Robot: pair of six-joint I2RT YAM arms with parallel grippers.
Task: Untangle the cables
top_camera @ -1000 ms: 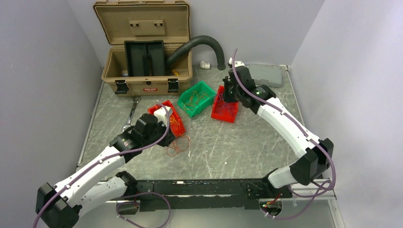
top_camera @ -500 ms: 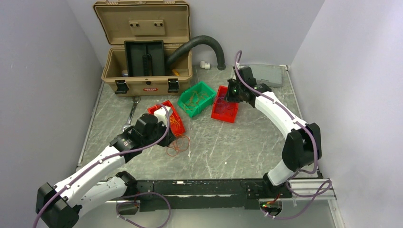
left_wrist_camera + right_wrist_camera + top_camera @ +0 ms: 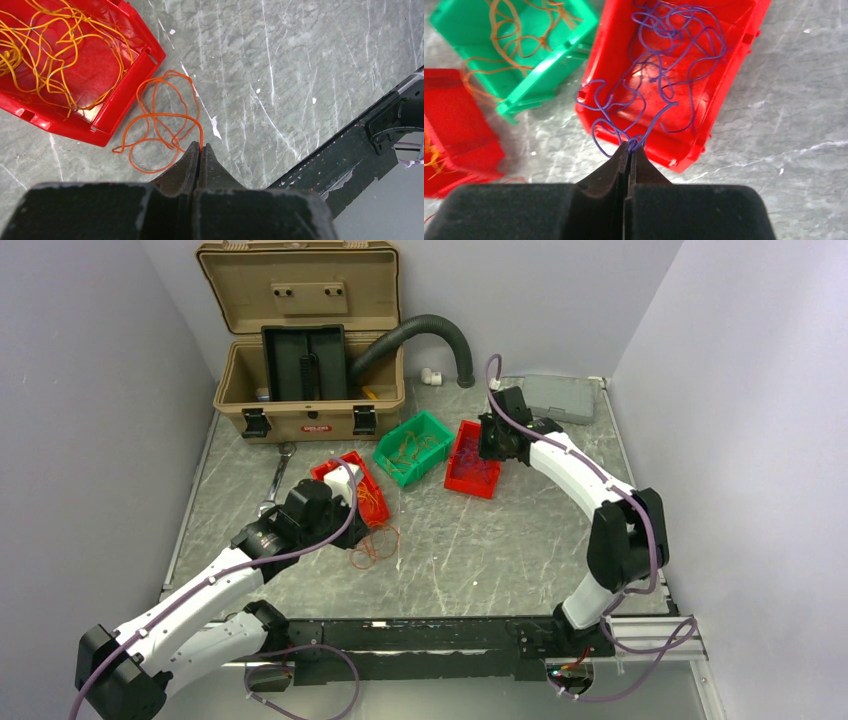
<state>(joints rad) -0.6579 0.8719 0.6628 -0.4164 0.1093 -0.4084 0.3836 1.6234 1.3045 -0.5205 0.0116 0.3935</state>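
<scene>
A: Cables, where?
B: Biggest: purple cables (image 3: 651,80), loose tangle in R red bin (image 3: 724,115). Yellow cables (image 3: 50,37) in L red bin (image 3: 127,95). Orange loops (image 3: 165,116) on table (image 3: 300,65) just beside it.
A: Fingers?
B: R gripper (image 3: 630,145) pinching a purple strand. L gripper (image 3: 200,147) pressed together, tips at orange loops; grip unclear.

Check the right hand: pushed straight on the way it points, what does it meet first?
The purple wire, seemingly pinched at the tips of the shut right hand. Right behind it is the near wall of the red bin holding that wire, though depth is unclear from the wrist view.
</scene>
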